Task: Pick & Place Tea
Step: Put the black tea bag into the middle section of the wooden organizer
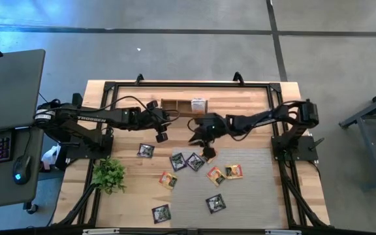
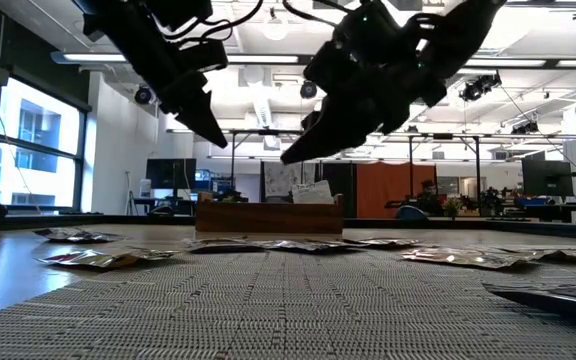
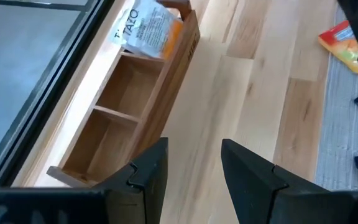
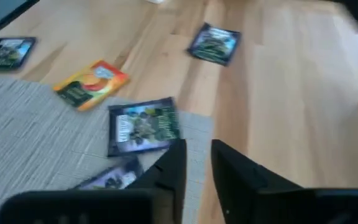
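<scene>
Several tea sachets lie flat on the grey mat and the wood around it: dark ones, orange-yellow ones. A white-orange sachet stands in the right end of the wooden box at the far edge. My left gripper hangs open and empty above bare wood just near of the box. My right gripper is raised over the mat's far edge, its fingers a narrow gap apart and empty, above a dark sachet.
A green plant stands at the table's left near side. The box's left compartments show bare wood. A black frame runs round the table. Two dark sachets lie near the near edge.
</scene>
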